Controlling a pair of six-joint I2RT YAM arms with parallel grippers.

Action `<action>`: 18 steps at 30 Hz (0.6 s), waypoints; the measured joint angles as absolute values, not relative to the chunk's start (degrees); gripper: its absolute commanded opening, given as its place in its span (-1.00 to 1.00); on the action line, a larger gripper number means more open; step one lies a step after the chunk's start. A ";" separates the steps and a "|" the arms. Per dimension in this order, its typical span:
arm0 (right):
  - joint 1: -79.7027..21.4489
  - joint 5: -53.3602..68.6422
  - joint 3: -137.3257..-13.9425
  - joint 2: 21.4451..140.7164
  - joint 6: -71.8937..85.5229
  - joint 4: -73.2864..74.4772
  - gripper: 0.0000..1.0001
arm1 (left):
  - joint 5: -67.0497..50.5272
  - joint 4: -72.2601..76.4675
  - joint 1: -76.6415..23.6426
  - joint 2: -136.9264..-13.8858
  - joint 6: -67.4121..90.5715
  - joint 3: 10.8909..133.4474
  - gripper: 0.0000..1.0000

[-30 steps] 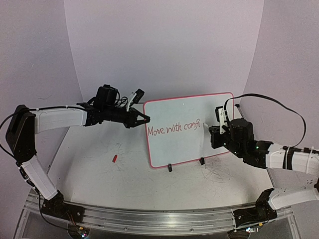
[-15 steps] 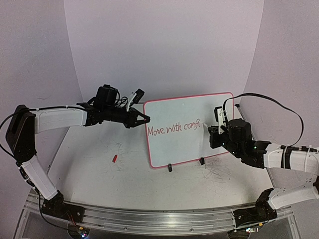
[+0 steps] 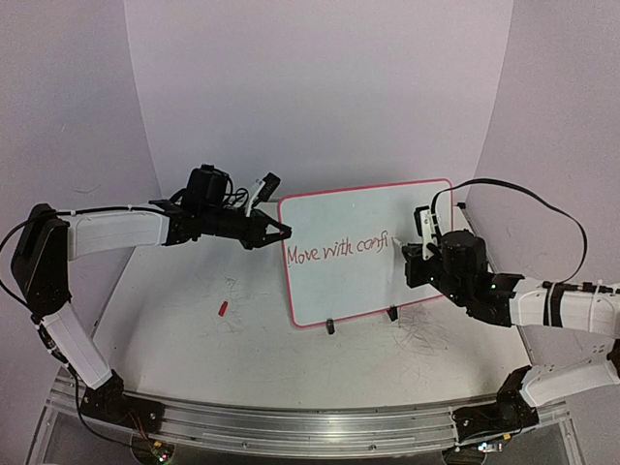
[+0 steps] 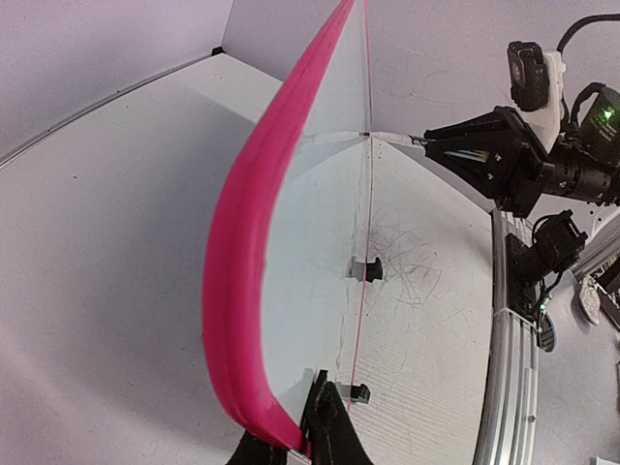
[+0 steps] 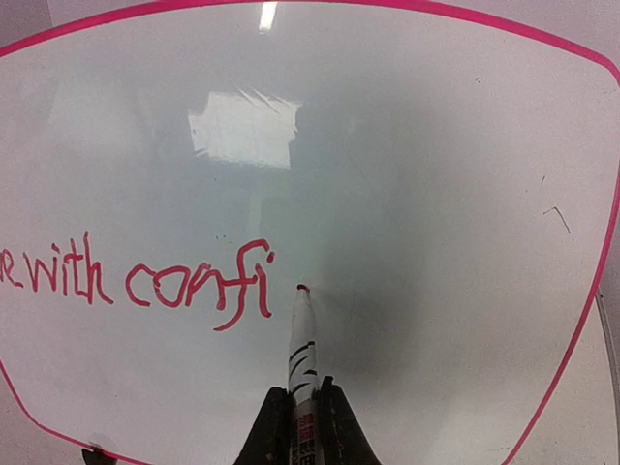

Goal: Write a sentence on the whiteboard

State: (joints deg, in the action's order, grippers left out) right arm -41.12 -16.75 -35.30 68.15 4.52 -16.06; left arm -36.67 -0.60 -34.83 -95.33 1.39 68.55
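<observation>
DESK: What was shown at the right gripper point(image 5: 303, 412)?

PHOTO: Its 2 fingers were pictured clamped on a marker point(image 5: 301, 339), with the barrel pointed straight at the whiteboard point(image 5: 455, 174). The red tip was seen at the panel, just right of the last letter written. Contact was suggested in the left wrist view, where tip and reflection met, but it could not be confirmed.

DESK: And the relation that mattered for the next stroke?

PHOTO: The sentence point(image 5: 145, 283) was set out in 1 line running left to right, rising slightly. Bare board was shown to the right of the tip. The next letter was therefore judged to call for a short move rightward along that line, not a fresh reach. The right arm was placed nearer the line's end. The left gripper point(image 4: 312, 431) was seen closed on the red rim at the panel's opposite, left edge, apparently to steady it where it stood on the table point(image 3: 194, 339).

DESK: What could be read?

PHOTO: "Move with confi" was made out in the top view, with the last word unfinished. A black-and-white pattern and some red print were noted on the marker, but the print was too small to be read. No brand was seen.
</observation>
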 measured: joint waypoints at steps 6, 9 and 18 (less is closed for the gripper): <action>-41.12 -15.33 -35.39 68.25 4.49 -16.67 -1.00 | -36.69 -0.60 -34.85 -95.33 1.37 68.55 -1.00; -41.12 -14.88 -35.67 68.41 4.54 -16.47 -1.00 | -36.67 -0.60 -34.85 -95.33 1.37 68.55 -1.00; -41.15 -13.88 -35.90 68.42 5.51 -14.78 -1.00 | -36.60 -0.60 -34.89 -95.33 1.37 68.55 -1.00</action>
